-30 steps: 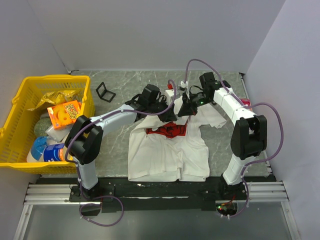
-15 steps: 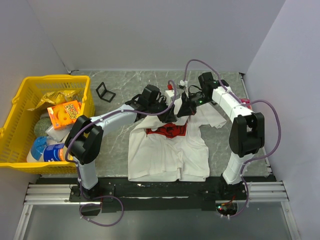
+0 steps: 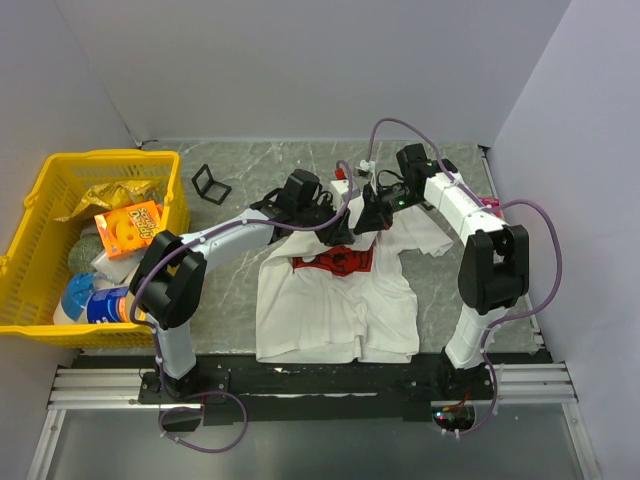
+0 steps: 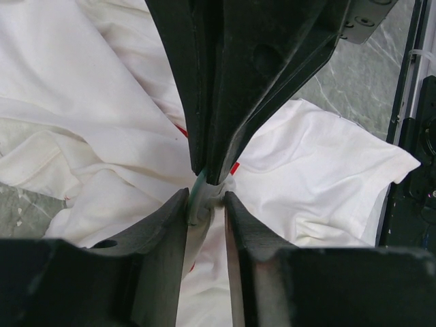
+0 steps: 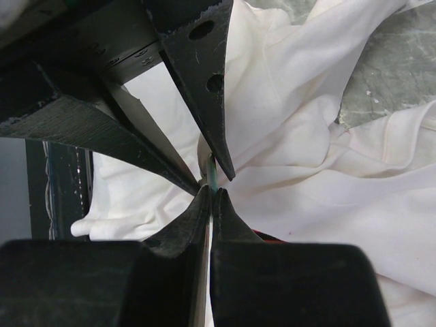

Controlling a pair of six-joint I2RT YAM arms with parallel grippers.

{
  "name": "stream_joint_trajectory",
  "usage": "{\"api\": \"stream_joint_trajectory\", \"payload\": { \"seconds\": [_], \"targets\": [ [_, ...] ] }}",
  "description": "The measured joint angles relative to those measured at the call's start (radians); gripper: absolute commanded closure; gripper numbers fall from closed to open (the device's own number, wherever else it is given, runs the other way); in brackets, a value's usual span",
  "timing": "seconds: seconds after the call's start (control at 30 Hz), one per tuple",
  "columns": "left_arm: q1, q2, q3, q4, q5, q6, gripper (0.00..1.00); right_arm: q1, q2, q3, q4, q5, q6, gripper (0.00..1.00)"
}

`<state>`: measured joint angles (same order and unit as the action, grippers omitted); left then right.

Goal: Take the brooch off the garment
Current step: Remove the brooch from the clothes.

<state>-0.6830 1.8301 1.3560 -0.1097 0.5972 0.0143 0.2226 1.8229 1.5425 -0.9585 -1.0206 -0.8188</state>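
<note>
Grey marbled worktop (image 3: 250, 180), white walls. The shirt (image 3: 335, 310) lies rumpled at centre, red print up. At its upper part both grippers meet tip to tip. The left gripper (image 4: 205, 204) is slightly open around a cloth fold with the thin greenish brooch (image 4: 197, 193), and the right gripper (image 5: 211, 199) is nearly closed on the same brooch.
</note>
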Motion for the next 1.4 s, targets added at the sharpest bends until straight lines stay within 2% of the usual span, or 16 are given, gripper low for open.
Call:
{"api": "stream_joint_trajectory", "payload": {
  "seconds": [0.83, 1.1, 1.4],
  "targets": [
    [-0.004, 0.000, 0.000, 0.000, -0.018, 0.011, 0.71, 0.000, 0.000, 0.008, -0.005, -0.002, 0.001, 1.00],
    [-0.004, 0.000, 0.000, 0.000, -0.019, 0.013, 0.82, 0.000, 0.001, 0.010, -0.014, -0.002, -0.017, 1.00],
    [-0.004, 0.000, 0.000, -0.009, -0.025, 0.004, 0.84, 0.000, 0.016, 0.015, -0.023, -0.012, -0.029, 1.00]
  ]
}}
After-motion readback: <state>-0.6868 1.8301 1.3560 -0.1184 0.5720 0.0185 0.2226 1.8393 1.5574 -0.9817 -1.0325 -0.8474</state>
